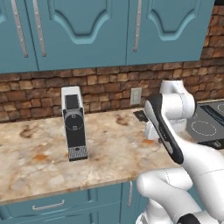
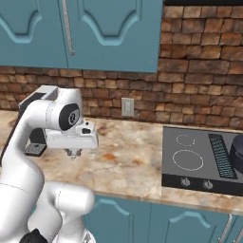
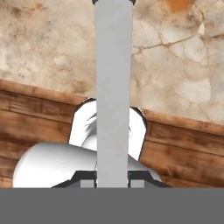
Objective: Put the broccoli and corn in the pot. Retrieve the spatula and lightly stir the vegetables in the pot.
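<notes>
End effector (image 3: 113,183) clamped on the slim light-grey spatula handle (image 3: 113,87), held above the beige marbled stone bench (image 3: 183,65), black squarish head (image 1: 140,115) visible by the brick backsplash.

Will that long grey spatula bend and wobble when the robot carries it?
Probably not: the spatula runs dead straight out from the end effector, so it looks stiff. It is slim, so it is likely light. Most of its smooth handle sticks out beyond the grip, so it might swivel a little.
</notes>
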